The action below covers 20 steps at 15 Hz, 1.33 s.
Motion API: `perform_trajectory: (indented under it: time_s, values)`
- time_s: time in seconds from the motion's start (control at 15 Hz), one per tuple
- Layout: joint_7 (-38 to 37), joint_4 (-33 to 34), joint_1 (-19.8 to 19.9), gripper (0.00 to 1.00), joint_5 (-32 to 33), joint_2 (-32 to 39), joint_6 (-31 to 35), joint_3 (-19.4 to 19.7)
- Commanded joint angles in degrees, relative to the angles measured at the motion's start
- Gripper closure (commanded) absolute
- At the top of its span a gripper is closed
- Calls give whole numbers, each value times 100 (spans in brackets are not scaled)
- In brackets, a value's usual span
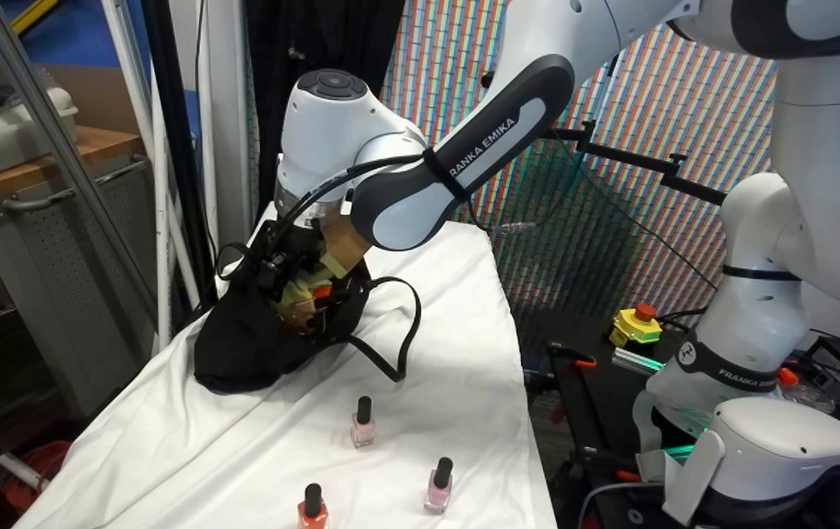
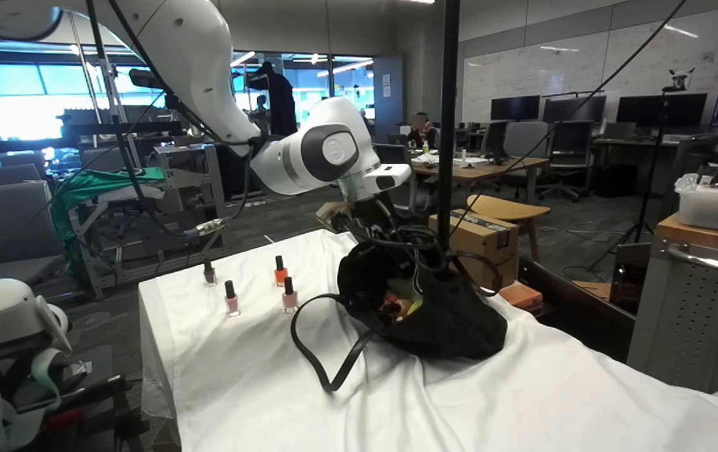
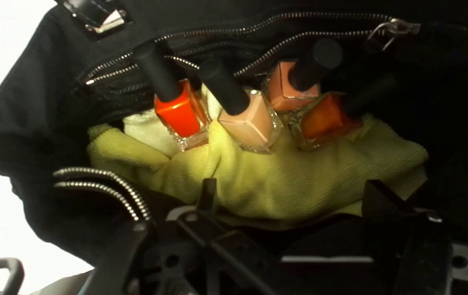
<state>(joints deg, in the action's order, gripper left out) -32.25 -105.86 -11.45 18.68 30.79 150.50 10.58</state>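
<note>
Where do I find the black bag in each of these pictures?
In an exterior view: the black bag, left of centre.
In an exterior view: the black bag, right of centre.
In the wrist view: the black bag, filling most of it.
Shared landmark: yellow cloth inside it.

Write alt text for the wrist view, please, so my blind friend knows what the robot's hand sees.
Four black-capped nail polish bottles, in orange and peach shades, rest tilted on or beside a yellow cloth inside a black bag, by an open metal zip. In the foreground, the robot's gripper is open, jaws apart, holding none of the bottles.
</note>
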Motion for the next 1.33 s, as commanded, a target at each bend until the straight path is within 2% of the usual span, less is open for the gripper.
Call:
perform_trajectory:
  time_s: [0.0,0.2,0.67,0.93,1.27]
  values:
    - [142,-267,-30,0,-124,-332,-222,7]
    - [243,-751,-18,0,-99,-749,-331,-61]
    - [331,-2399,36,0,-6,-2113,-317,-297]
    - [505,-3081,115,0,-155,-2629,-353,-687]
    - [651,-3582,52,0,-390,-2835,-356,-1253]
